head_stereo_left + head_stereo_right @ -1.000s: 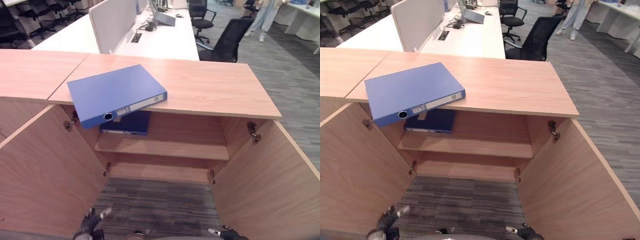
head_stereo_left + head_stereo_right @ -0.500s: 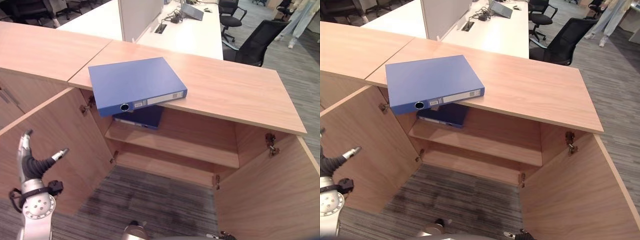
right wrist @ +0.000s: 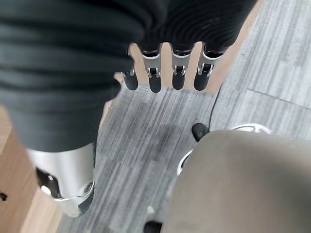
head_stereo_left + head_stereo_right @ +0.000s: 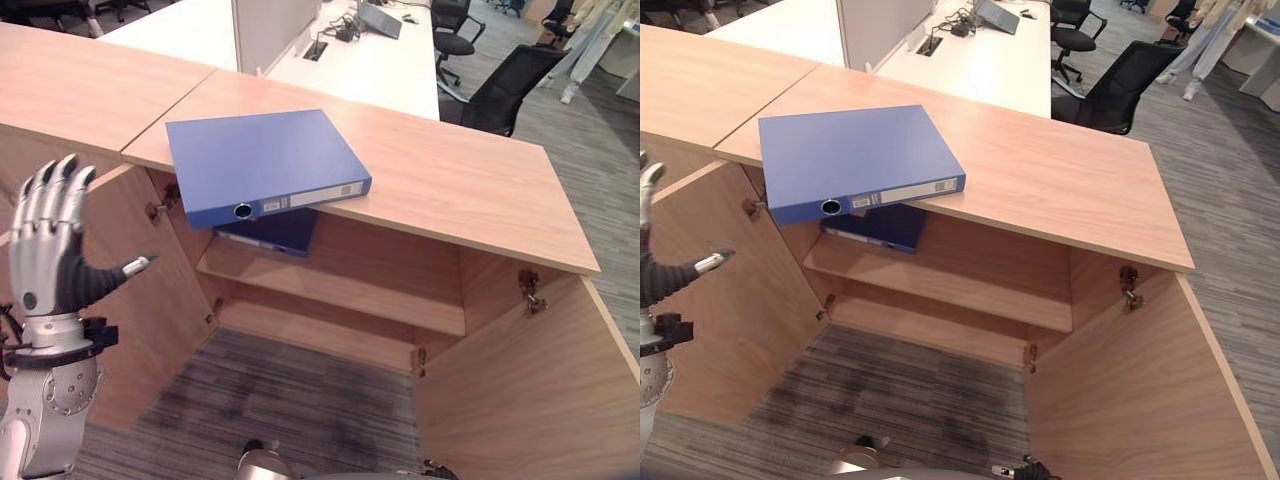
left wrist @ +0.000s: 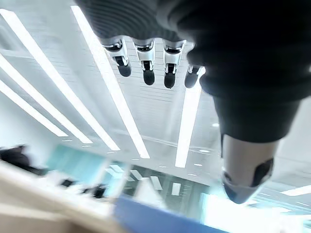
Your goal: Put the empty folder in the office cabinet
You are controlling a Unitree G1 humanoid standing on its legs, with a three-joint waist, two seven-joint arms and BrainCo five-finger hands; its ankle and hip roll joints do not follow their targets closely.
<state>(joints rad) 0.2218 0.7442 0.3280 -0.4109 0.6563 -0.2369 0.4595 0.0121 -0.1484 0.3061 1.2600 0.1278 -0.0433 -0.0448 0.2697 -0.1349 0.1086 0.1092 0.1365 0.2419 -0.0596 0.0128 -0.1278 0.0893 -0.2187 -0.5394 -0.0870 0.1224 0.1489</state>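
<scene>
Blue folder [image 4: 262,160] flat on the wooden cabinet top [image 4: 470,190], one corner overhanging the open cabinet; a second blue folder [image 4: 272,232] lies on the shelf [image 4: 340,295] below. Left hand [image 4: 45,245] raised, fingers straight and spread, holding nothing. Right hand [image 3: 167,68] over carpet [image 3: 141,141], fingers relaxed and empty.

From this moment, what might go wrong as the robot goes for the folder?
1. The blue folder lies flat on the cabinet top with its spine corner overhanging the front edge; a clumsy touch may tip it off onto the floor.
2. The left robot hand is raised, open, close to the open left door; reaching across, it might strike that door.
3. A second folder already occupies the left of the upper shelf, so insertion there may jam.
</scene>
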